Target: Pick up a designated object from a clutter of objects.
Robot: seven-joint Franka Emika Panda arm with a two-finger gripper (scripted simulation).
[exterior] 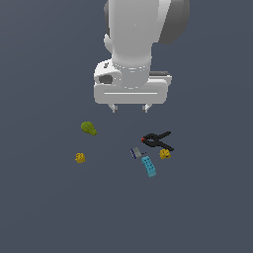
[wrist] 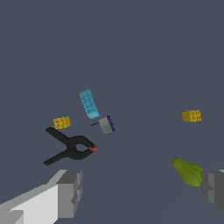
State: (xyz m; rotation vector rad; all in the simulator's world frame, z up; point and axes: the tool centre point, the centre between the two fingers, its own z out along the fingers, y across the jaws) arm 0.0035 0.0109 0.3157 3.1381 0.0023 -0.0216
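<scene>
Gripper (exterior: 130,108) hangs above the floor with its two grey fingers (wrist: 70,192) spread wide and nothing between them. Below and ahead lies the small cyan-blue studded oblong brick (exterior: 148,166), with bare floor on its far side. Just beside it sits a small grey-blue piece (exterior: 135,152); the black red-tipped clamp (exterior: 157,141) and a yellow block (exterior: 165,154) lie near. Well apart are a green lump (exterior: 88,128) and another yellow block (exterior: 80,157).

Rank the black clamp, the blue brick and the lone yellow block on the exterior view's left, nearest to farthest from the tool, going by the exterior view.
Measured from the tool, which is open and above the clutter:
1. Black clamp, just below it toward the exterior view's right.
2. Blue brick, farther down, past the clamp.
3. Yellow block, off on the exterior view's left. It is close to the brick's distance, so these last two are hard to separate.
</scene>
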